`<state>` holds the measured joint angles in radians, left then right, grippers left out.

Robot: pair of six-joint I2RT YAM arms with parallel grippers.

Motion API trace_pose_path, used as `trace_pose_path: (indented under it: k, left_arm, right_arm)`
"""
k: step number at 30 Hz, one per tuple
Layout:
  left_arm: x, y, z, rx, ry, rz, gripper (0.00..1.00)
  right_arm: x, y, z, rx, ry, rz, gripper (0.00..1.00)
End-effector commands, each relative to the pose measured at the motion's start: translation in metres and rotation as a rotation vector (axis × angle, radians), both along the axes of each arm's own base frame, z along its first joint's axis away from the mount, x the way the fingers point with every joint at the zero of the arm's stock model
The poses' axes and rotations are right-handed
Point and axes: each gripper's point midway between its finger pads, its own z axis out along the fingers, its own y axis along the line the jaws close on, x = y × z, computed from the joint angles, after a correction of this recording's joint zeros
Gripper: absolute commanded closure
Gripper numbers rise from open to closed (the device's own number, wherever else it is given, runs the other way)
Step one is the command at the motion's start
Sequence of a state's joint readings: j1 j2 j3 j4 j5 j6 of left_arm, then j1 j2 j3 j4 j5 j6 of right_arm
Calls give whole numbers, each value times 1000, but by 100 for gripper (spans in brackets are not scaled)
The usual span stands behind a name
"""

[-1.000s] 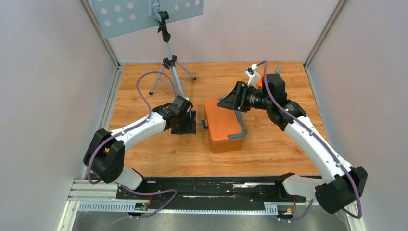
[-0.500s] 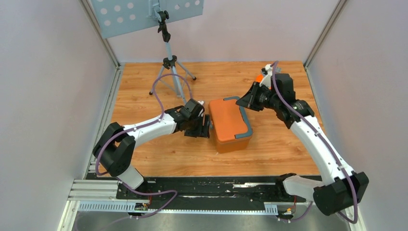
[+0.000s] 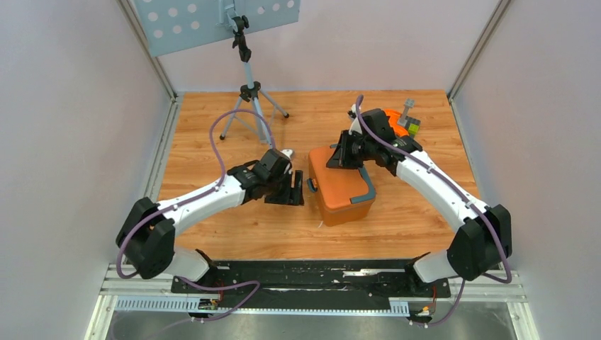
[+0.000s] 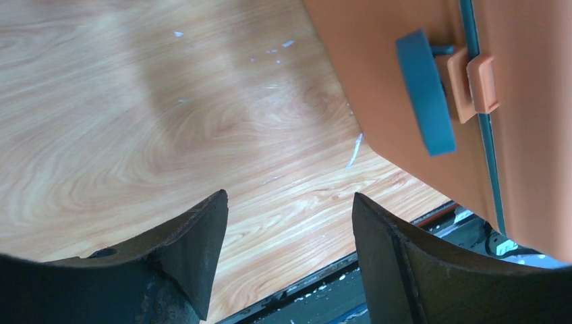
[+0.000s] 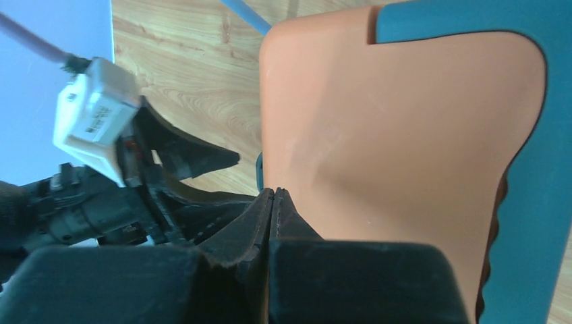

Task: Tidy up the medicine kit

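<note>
Two grippers, one box. The medicine kit (image 3: 339, 187) is lying lid up and closed on the wooden table (image 3: 205, 134), between the two arms.

- Long axis of the kit: running from the near edge towards the back wall, skewed slightly. The blue-grey latch (image 4: 425, 91) is facing the left arm; the handle (image 5: 526, 169) is running along the opposite long side.
- Left gripper (image 3: 290, 193): sitting just beside the kit's latch face, low over the wood. Its jaws are standing wide apart with nothing between them. In the left wrist view the latch is lying ahead and to one side of the gap, not yet lined up with it.
- Right gripper (image 3: 339, 157): hanging over the kit's far end, jaws pressed fully together and gripping nothing. Its tips are pointing at the lid near the latch-side edge; contact with the lid cannot be told.
- Nearer arm for the latch: the left, judging by position. The coming move is probably turning on swinging that open gap onto the latch while the right steadies the lid.
</note>
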<state>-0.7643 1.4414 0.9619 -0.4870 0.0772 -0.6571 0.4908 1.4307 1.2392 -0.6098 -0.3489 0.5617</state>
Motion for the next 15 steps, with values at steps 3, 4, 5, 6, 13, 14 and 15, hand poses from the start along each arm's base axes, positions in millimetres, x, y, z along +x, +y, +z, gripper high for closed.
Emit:
trace_pose_path:
  k: [3,4,5,6,13,14,15]
  left_arm:
    - [12,23,11,-43,-16,97,25]
    - [13,26,9,-46,-6,104,26]
    - [14,26,9,-50,-5,106,26]
    - [15,27,8,-51,0,109,26]
    - [26,21,2,-81,7,117,30]
    - [28,19,-1,-85,14,117,30]
    - [31,17,0,-94,10,117,32]
  right_arm:
    - [15,2,5,-22,-53,6,100]
    - [14,3,-4,-28,-32,14,100]
    - [12,4,-11,-35,-14,25,100]
    - [10,5,-21,-45,10,33,100]
    - [8,-1,-24,-78,-7,29,100]
    - [11,-4,-13,-84,-43,13,100]
    - [15,-8,-2,-94,-81,-4,100]
